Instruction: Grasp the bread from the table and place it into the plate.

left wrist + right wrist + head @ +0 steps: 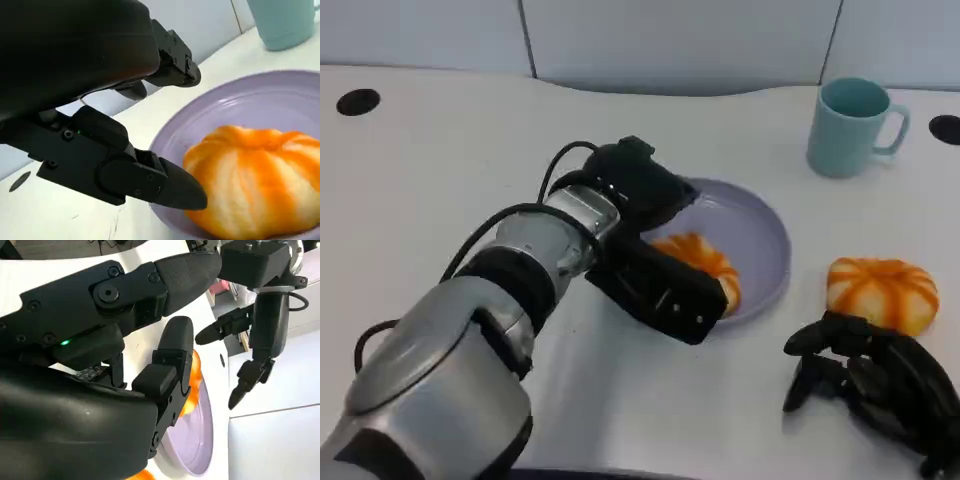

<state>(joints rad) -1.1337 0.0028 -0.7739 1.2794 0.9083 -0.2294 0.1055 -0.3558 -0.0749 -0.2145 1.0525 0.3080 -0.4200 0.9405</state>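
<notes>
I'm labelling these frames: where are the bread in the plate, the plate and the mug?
bread in the plate [698,256], head view, its orange-striped top.
plate [760,235], head view, bare purple inside.
mug [847,130], head view, its teal side wall.

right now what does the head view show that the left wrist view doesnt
Head view alone: a second bread lying on the table to the right of the plate, the right robot hand hovering just above the table just in front of it with nothing in it, and the whole left forearm.

Left wrist view alone: the close gap between a left fingertip and the bread on the plate; whether they touch I cannot tell.

Both: the purple plate with a bread on it, the left robot hand over the plate, and the teal mug.
</notes>
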